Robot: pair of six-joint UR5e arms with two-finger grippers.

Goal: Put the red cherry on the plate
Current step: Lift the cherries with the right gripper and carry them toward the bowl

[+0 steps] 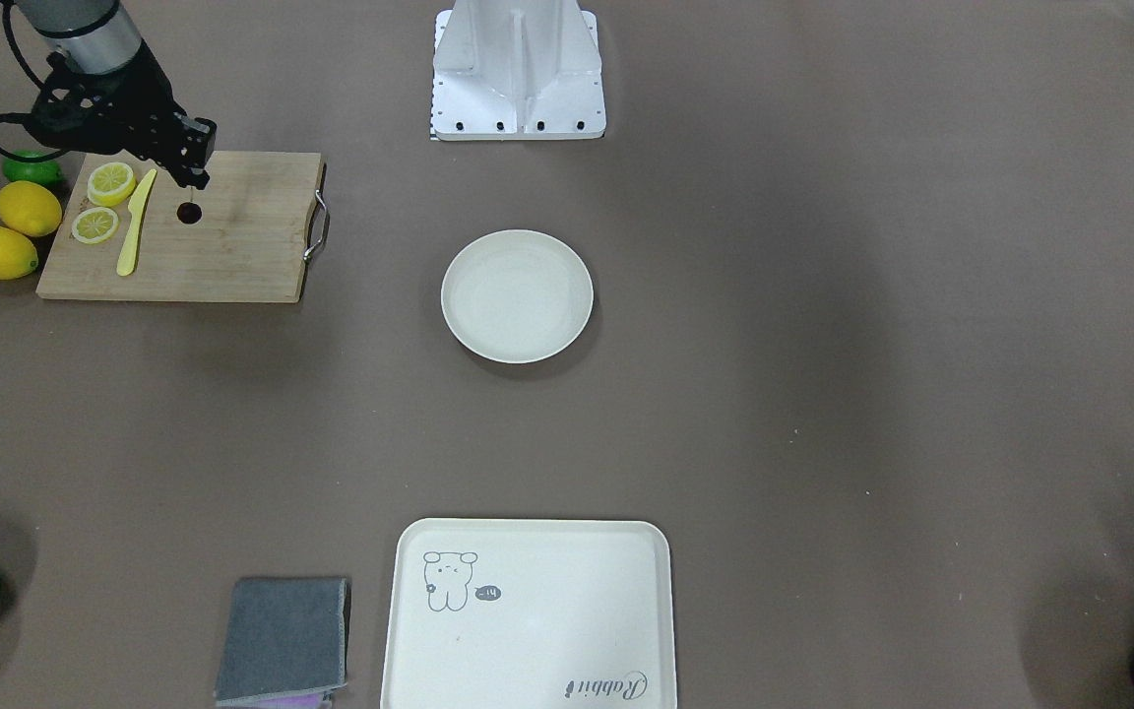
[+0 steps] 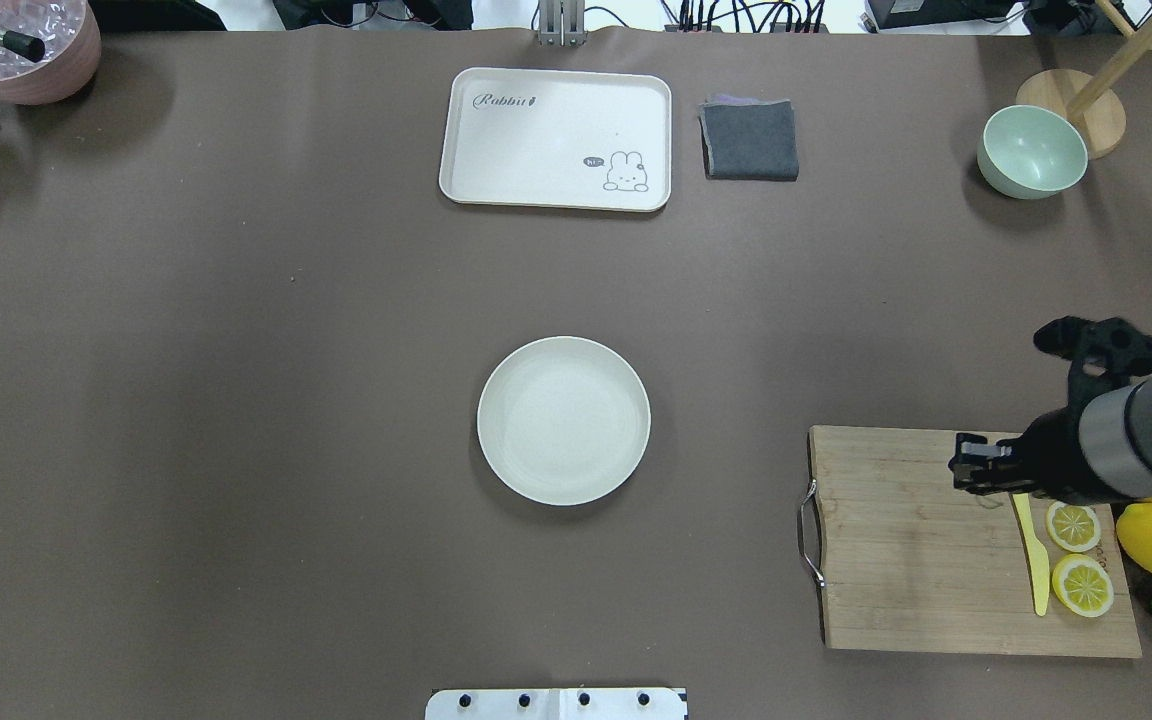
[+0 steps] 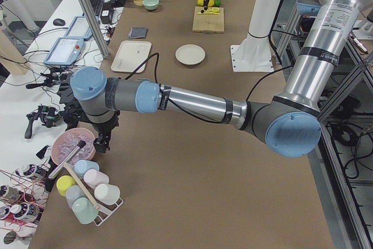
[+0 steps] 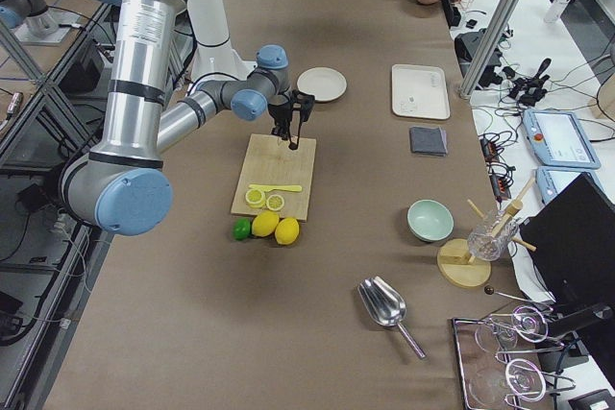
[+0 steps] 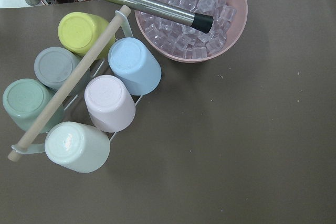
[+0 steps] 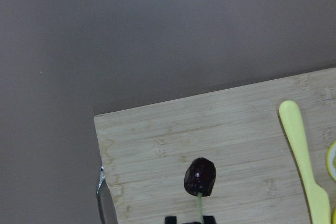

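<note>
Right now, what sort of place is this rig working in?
Most likely a robotics lab staged as a kitchen: a cutting board with lemon slices sits on the brown-covered table, while teach pendants and loose cables lie just off it.

The red cherry (image 6: 200,176) is glossy and smooth. The cutting board (image 1: 232,246) is matt, grained wood with a shiny metal handle (image 1: 320,225). The plate (image 1: 517,295) looks matt, perhaps plastic; the knife (image 1: 133,228) is smooth plastic.
</note>
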